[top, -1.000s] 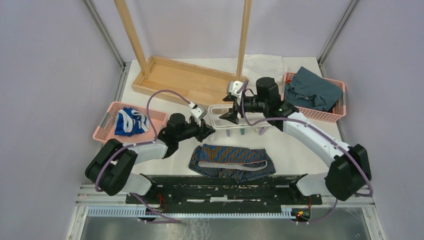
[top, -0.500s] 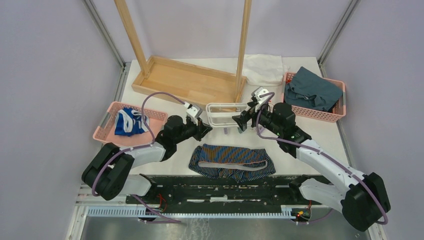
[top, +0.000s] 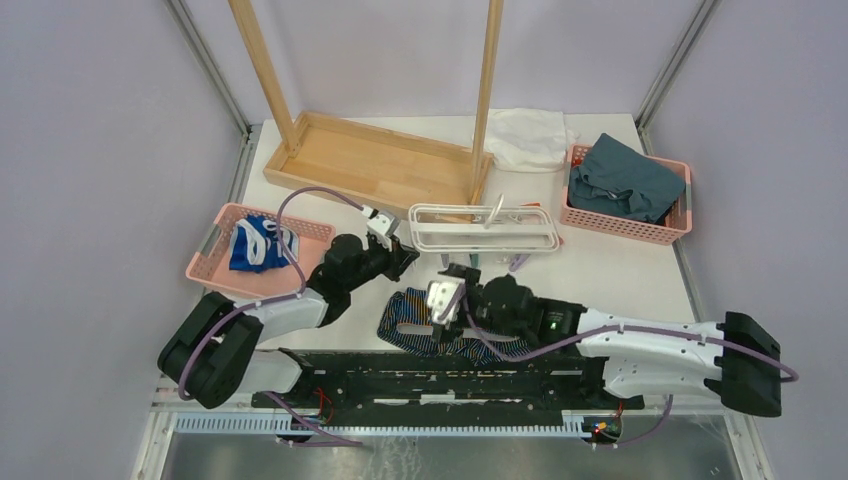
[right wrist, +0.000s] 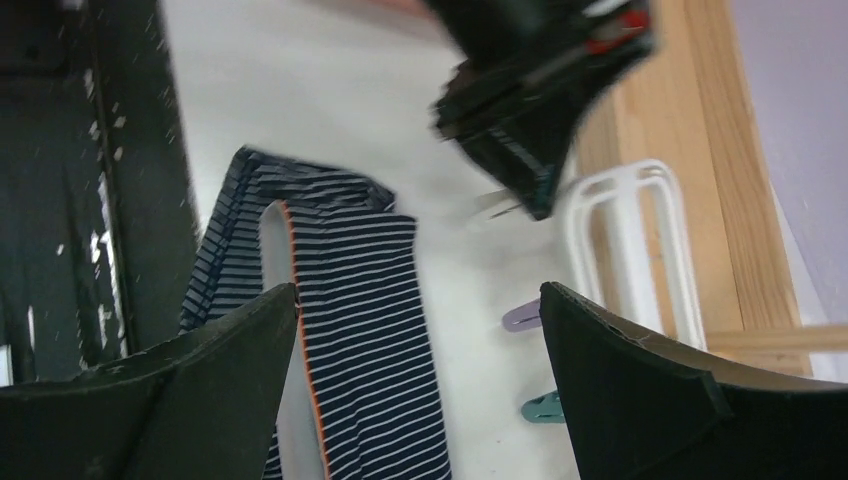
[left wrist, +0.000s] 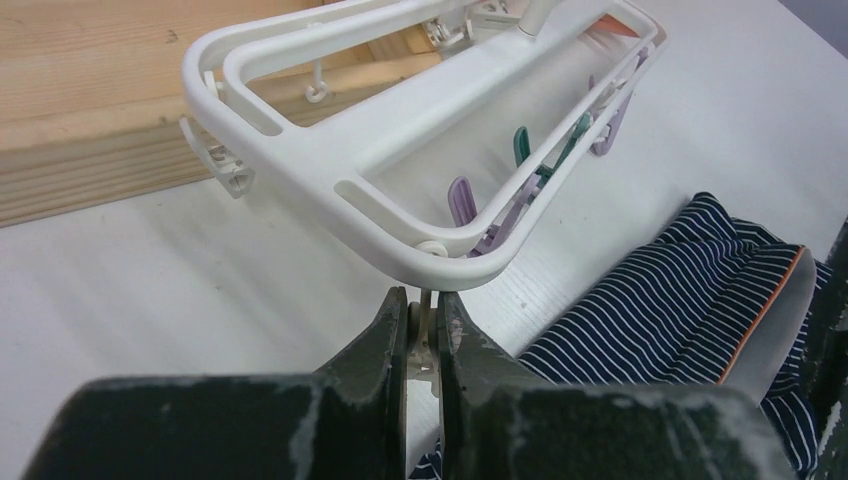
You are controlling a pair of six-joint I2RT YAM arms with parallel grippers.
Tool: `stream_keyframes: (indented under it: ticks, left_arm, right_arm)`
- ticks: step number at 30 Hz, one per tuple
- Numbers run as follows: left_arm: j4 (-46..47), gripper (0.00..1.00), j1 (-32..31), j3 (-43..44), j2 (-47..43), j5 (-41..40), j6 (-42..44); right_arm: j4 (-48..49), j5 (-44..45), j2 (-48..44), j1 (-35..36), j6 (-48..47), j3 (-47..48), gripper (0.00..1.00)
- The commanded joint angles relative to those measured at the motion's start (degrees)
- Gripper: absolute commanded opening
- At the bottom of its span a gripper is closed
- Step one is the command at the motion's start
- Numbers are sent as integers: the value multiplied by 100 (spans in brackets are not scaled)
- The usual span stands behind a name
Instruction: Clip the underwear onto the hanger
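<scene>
The underwear (top: 500,318), navy with pinstripes and orange trim, lies flat near the table's front edge. The white hanger (top: 484,228) is held above the table behind it, clips dangling toward the underwear. My left gripper (top: 405,258) sits at the hanger's left corner. In the left wrist view it (left wrist: 423,322) is shut on a white clip hanging from the frame (left wrist: 340,190), with the underwear (left wrist: 680,290) to the right. My right gripper (top: 440,300) hovers over the underwear's left part. In the right wrist view it (right wrist: 420,310) is wide open and empty above the striped cloth (right wrist: 350,290).
A tall wooden rack with a tray base (top: 370,160) stands behind the hanger. A pink basket (top: 215,245) at left holds a blue-and-white garment; another (top: 660,232) at right holds teal cloth. A white cloth (top: 528,138) lies at the back. A black rail (top: 440,370) runs along the near edge.
My right arm left the hanger's right end and swung down and toward the front to hover over the underwear. The hanger has barely moved. My left gripper stays at its left corner.
</scene>
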Motion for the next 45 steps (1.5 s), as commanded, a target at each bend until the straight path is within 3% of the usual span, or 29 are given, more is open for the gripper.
stream_keyframes:
  ticks: [1,5,16,21,25,31,41,45]
  left_arm:
    - [362,3,6,-35,-295,-510,7]
    - [536,3,6,-150,-410,-531,18]
    - [477,3,7,-25,-240,-210,15]
    - [449,3,6,12,-207,-165,26]
    - [426,3,6,23,-182,-166,34]
    - [406,3,6,36,-190,-134,44]
    - [378,3,6,60,-139,-92,62]
    - [369,3,6,68,-137,-81,62]
  right_arm:
    - [315,814,317,856,-1336,-400,96]
    - [764,847,703,1152,-1532,-691,96]
    - [825,851,1654,1262,-1999,-518,91]
    - [1062,825,1923,1260,-1909,-332,84]
    - [1239,764,2039,1261,-1760,-240,68]
    - [1134,588,1997,1264,-1631,-152,61]
    - [1361,663,2421,1263,-1832,-358,65]
    - [1359,790,2472,1268,-1931,-333,62]
